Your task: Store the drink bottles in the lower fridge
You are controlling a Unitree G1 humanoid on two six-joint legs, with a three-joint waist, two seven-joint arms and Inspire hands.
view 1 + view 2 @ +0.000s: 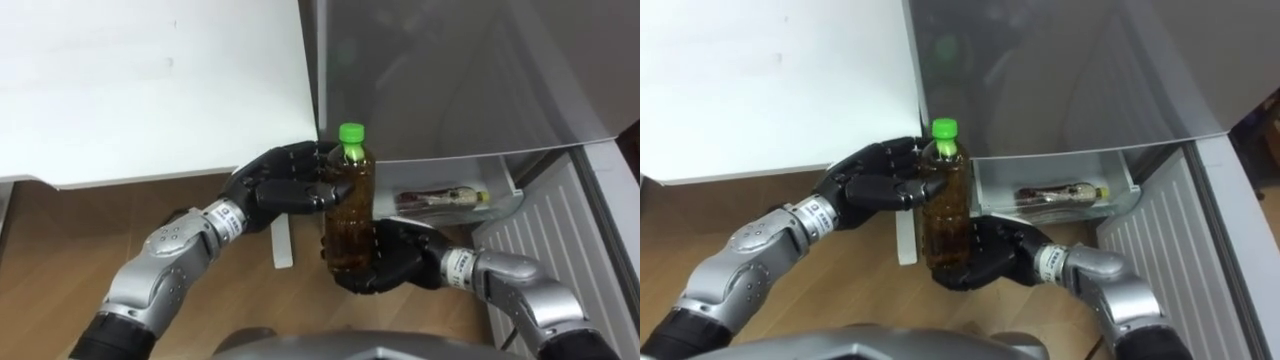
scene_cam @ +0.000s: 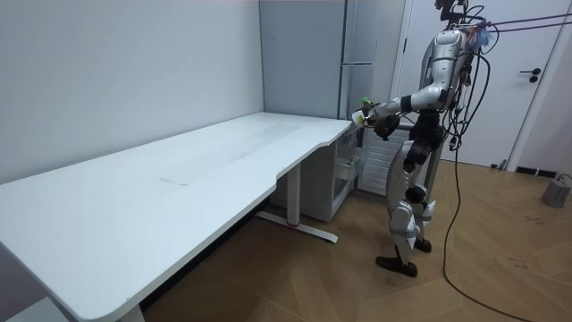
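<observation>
Left hand clasps upright bottle high — right hand closing low.

The tea bottle holds amber-brown liquid under a bright green cap. The left hand and the right hand are black. The desk is white, the fridge grey, its lower drawer white. The floor is warm brown with a wood-plank pattern.
</observation>
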